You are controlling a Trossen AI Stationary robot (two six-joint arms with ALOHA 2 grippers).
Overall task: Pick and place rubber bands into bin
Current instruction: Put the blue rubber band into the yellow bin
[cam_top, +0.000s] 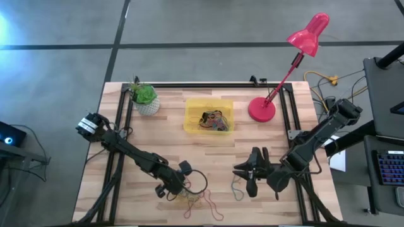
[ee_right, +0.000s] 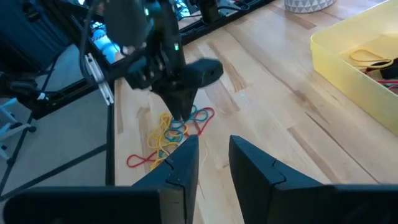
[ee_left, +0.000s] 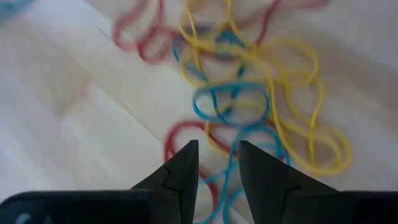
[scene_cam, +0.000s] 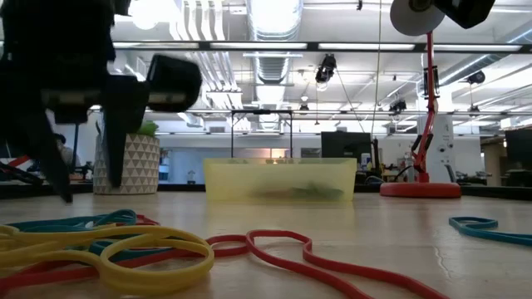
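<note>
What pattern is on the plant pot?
The plant pot has a white and grey triangle pattern, clearest in the low view.

A grey concrete floor surrounds the wooden table. Ceiling ducts and strip lights hang over the open workshop behind it.

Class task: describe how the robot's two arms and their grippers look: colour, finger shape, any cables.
Both arms are dark, jointed links. The left gripper and right gripper each have two black, wedge-shaped fingers tapering to points. A thin black cable loops beside the left wrist.
</note>
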